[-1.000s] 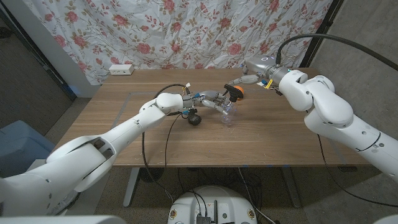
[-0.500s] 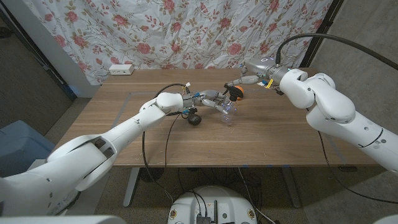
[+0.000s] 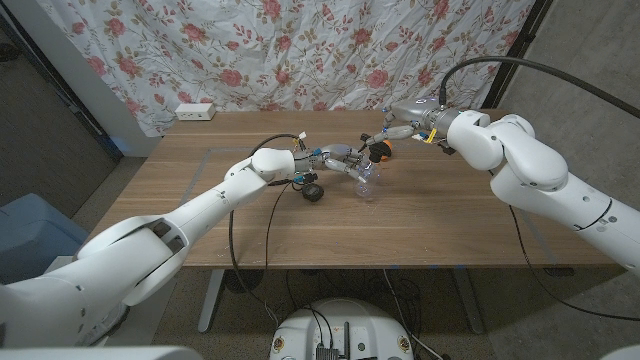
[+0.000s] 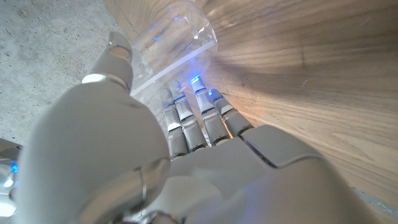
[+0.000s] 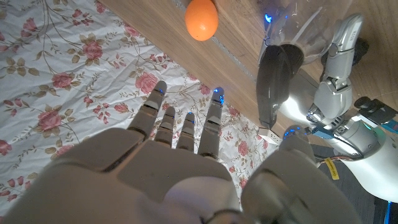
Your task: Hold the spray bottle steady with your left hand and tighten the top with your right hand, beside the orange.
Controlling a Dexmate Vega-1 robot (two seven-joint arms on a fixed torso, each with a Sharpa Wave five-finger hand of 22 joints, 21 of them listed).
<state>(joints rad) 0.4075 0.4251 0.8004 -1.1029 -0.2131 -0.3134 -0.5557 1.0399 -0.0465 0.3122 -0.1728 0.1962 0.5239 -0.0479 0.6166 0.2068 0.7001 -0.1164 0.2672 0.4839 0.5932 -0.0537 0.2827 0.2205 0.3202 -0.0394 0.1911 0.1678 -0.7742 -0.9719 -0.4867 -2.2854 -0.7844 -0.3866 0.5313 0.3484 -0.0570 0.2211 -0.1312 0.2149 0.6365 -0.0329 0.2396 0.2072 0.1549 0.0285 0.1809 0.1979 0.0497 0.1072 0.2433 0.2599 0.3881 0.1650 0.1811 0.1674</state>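
Spray bottle [image 3: 366, 181]: clear-bodied, standing near the middle of the wooden table [image 3: 450, 225], tilted a little, with the orange [image 3: 383, 152] just behind it; that puts the work beside the fruit, as the task asks.
Left hand [image 3: 340, 163]: wrapped around the bottle's side at the upper body, fingers curled against the clear plastic; the left wrist view shows them pressed side by side on the wall [image 4: 180, 37]. My read: this is the anchor, there so the body won't spin when the top is turned.
Right hand [image 3: 395, 127]: hovering just above and behind the bottle, near the orange, fingers spread and holding nothing. In the right wrist view the fingers [image 5: 186, 127] fan out, with the dark top [image 5: 277, 81] off to one side and clear of them.
Top: black, sitting on the bottle neck; whether it is seated square, I can't tell.
Step in hand: brace is on, the tightening grip is not yet made.
Next move calls for: bringing the right fingers down around the top without nudging the orange.
Risk: a slick, tilted bottle could twist in the left hand's grasp.
Small black object [image 3: 313, 192]: lying on the table under the left wrist, not involved.
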